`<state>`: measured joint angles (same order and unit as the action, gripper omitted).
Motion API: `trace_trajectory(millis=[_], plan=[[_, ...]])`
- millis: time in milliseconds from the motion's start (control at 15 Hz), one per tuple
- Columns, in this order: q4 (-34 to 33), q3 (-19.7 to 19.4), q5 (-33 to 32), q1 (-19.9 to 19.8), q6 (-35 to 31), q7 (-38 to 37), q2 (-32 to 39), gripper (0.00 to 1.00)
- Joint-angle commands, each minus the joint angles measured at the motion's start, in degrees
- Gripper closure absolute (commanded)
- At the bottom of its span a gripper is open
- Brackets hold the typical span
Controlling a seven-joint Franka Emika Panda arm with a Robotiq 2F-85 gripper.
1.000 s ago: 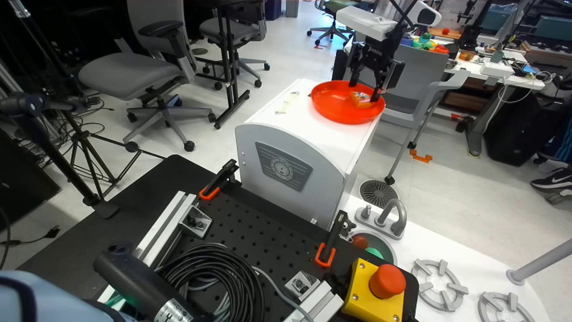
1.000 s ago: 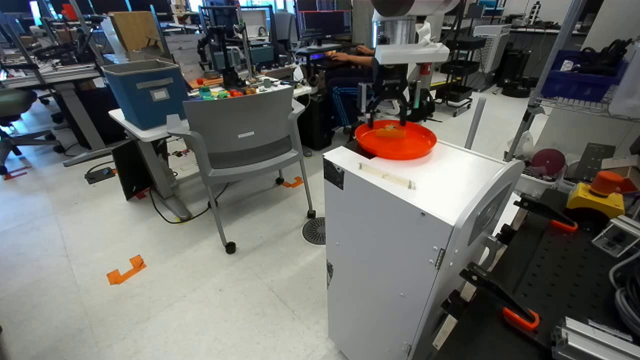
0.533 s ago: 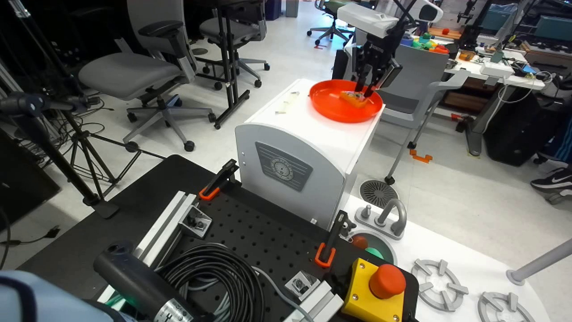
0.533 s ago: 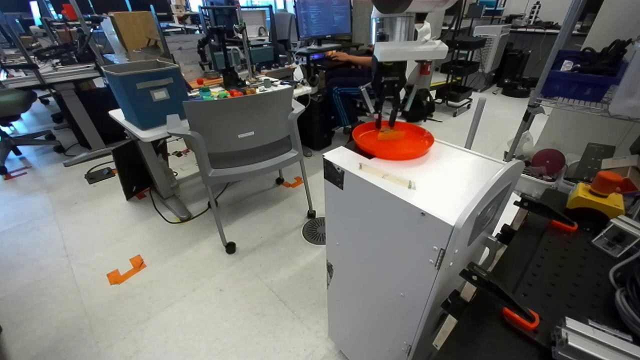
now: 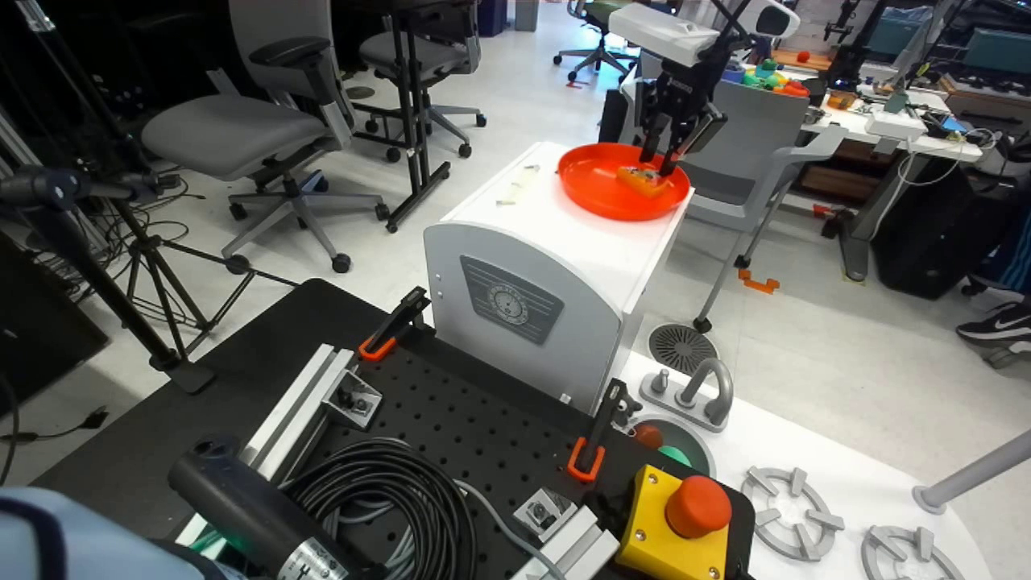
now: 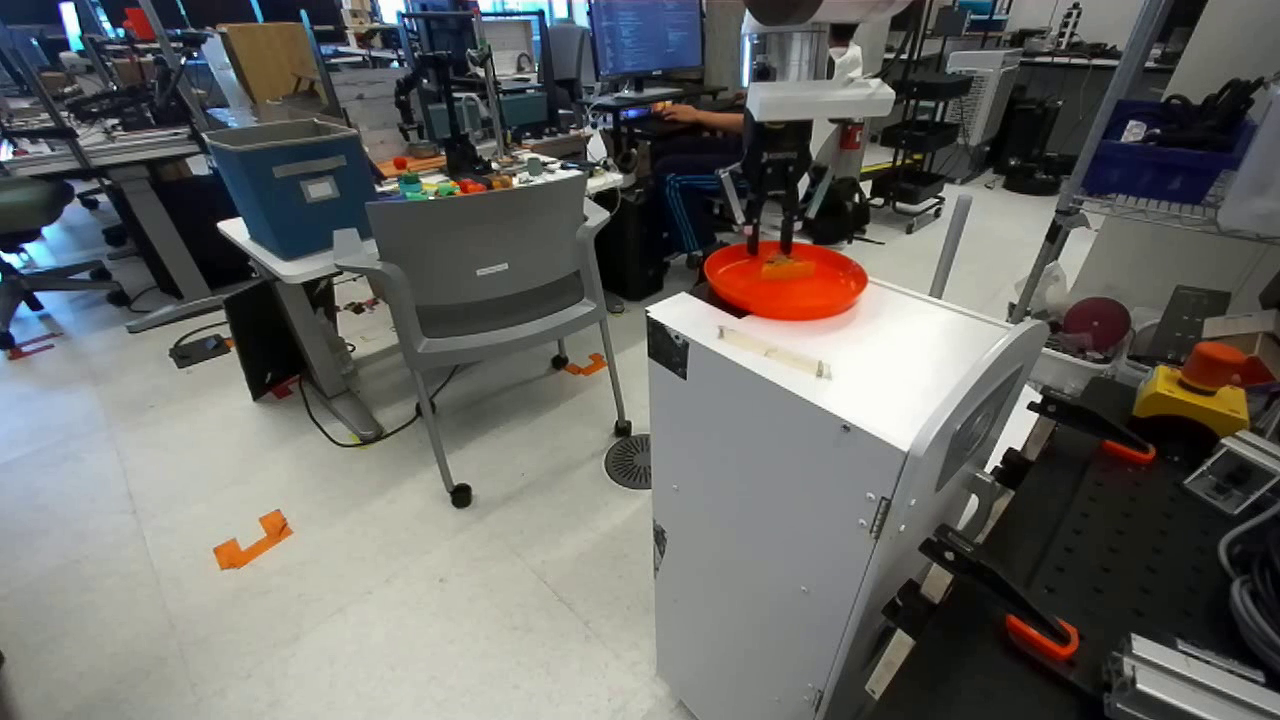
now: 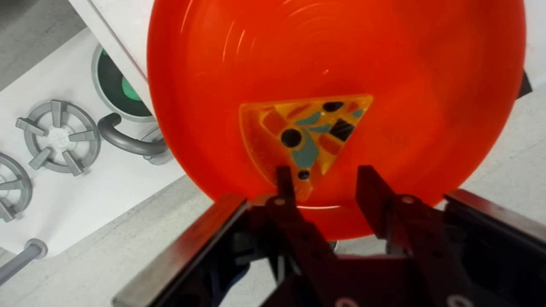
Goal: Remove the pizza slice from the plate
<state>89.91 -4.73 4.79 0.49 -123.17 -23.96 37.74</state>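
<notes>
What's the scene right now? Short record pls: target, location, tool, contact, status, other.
target: pizza slice, topping side showing
location: in the orange plate, which sits on the white cabinet
tool: gripper open at the plate, jaws apart, slice not clamped
contact: one fingertip covers part of the slice in the wrist view; touching or not, can't tell
status: slice not yet removed
other: yellow box with red button

From well back both exterior views look down, sharing the plate (image 5: 592, 184), upper right beyond the black board (image 5: 491, 403) in an exterior view, right of the grey chair (image 6: 480, 240) in an exterior view, while the wrist view faces it from close above.
</notes>
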Motion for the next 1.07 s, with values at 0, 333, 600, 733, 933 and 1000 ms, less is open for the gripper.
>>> trace_trajectory(millis=[0, 333, 600, 733, 933, 1000], plan=[[-0.9, -1.3, -0.7, 1.2, 0.3, -3.4, 0.9, 0.25], [-0.2, -1.4, 0.2, 1.4, -0.5, -5.9, 0.4, 0.0], [-0.2, -1.3, 0.1, 1.5, -0.4, -7.1, 0.4, 0.0], [0.2, -1.1, -0.8, 1.4, 0.0, -4.9, 0.1, 0.0], [1.1, -0.7, -3.2, 1.6, 1.0, 0.2, -0.4, 0.0], [1.4, -0.7, -4.1, 1.7, 0.9, 1.8, -0.5, 0.0]])
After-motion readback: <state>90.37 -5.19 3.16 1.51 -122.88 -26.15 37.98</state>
